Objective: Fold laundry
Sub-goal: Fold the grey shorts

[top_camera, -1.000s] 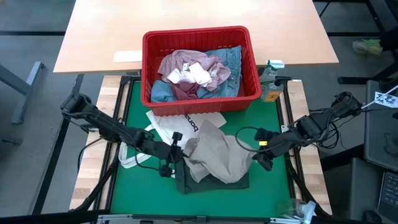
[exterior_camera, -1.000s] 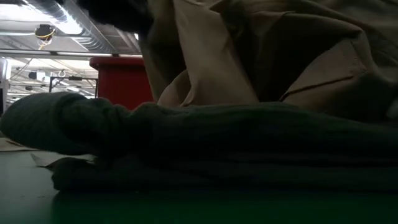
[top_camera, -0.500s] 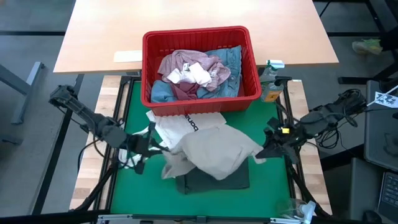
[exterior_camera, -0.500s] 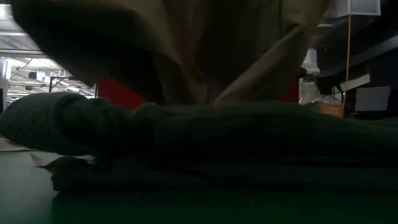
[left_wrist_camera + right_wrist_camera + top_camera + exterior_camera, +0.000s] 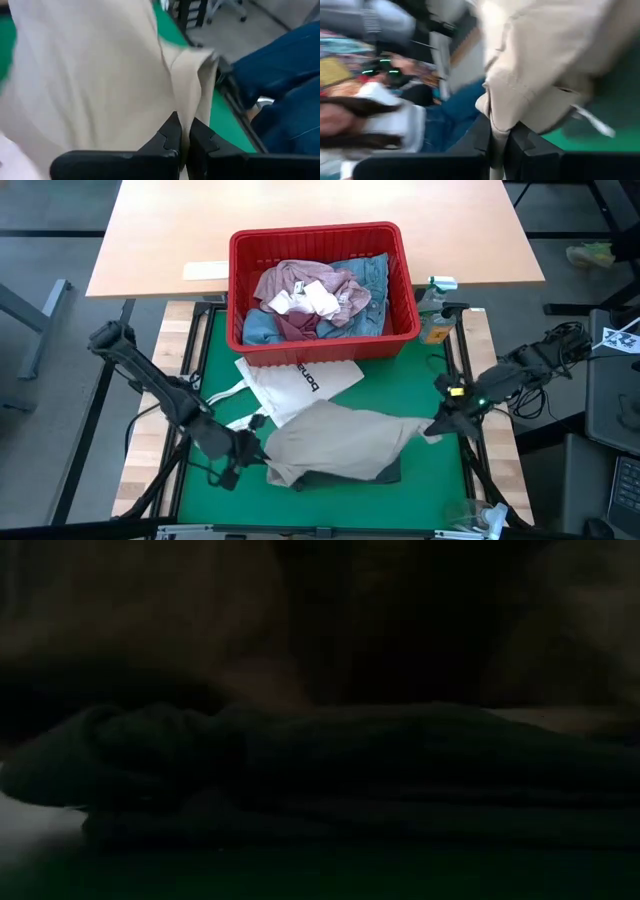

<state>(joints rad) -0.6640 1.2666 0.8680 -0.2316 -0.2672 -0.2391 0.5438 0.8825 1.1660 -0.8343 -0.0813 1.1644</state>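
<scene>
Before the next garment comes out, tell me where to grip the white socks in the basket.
Take the white socks from straight above at their raised middle: they lie bunched on top of the mottled pink top, nothing covering them, and the red basket walls block any sideways approach.

A lab: green mat in a metal rig; wooden desk behind.

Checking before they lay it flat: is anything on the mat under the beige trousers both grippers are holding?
Yes. The dark green top lies on the green mat under the beige trousers, held by the left gripper and right gripper. The white tote bag lies beside them.
</scene>
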